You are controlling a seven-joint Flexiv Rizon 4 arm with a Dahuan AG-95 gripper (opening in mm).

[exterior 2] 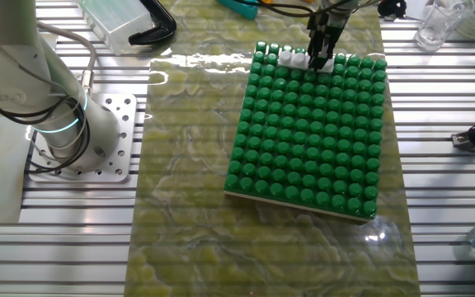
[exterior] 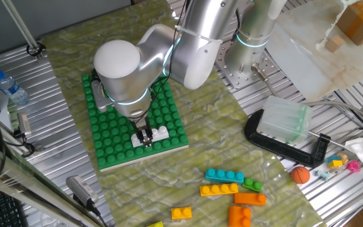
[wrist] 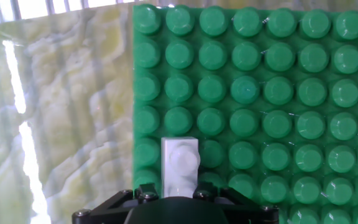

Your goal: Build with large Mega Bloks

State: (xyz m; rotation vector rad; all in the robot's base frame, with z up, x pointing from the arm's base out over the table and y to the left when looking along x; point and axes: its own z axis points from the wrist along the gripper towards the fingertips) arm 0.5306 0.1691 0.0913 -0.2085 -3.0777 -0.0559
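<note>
A white brick (exterior: pixel 158 133) sits on the green baseplate (exterior: pixel 115 135) near its front edge. It also shows in the other fixed view (exterior 2: pixel 293 58) and in the hand view (wrist: pixel 180 163), one stud in from the plate's edge. My gripper (exterior: pixel 145 137) stands straight down over it, with its black fingers (exterior 2: pixel 323 51) closed against the brick's sides. Loose Mega Bloks lie on the mat at the front right: a cyan one (exterior: pixel 224 176), a yellow one (exterior: pixel 218 189), a green one (exterior: pixel 253 185), two orange ones (exterior: pixel 249 198) and another yellow one (exterior: pixel 181 213).
A black C-clamp (exterior: pixel 288 149) and a clear plastic box (exterior: pixel 285 120) lie to the right. A small orange ball (exterior: pixel 300 174) and small toys lie at the far right. A water bottle (exterior: pixel 10 87) stands at the left. The arm's base (exterior 2: pixel 81 136) is bolted beside the mat.
</note>
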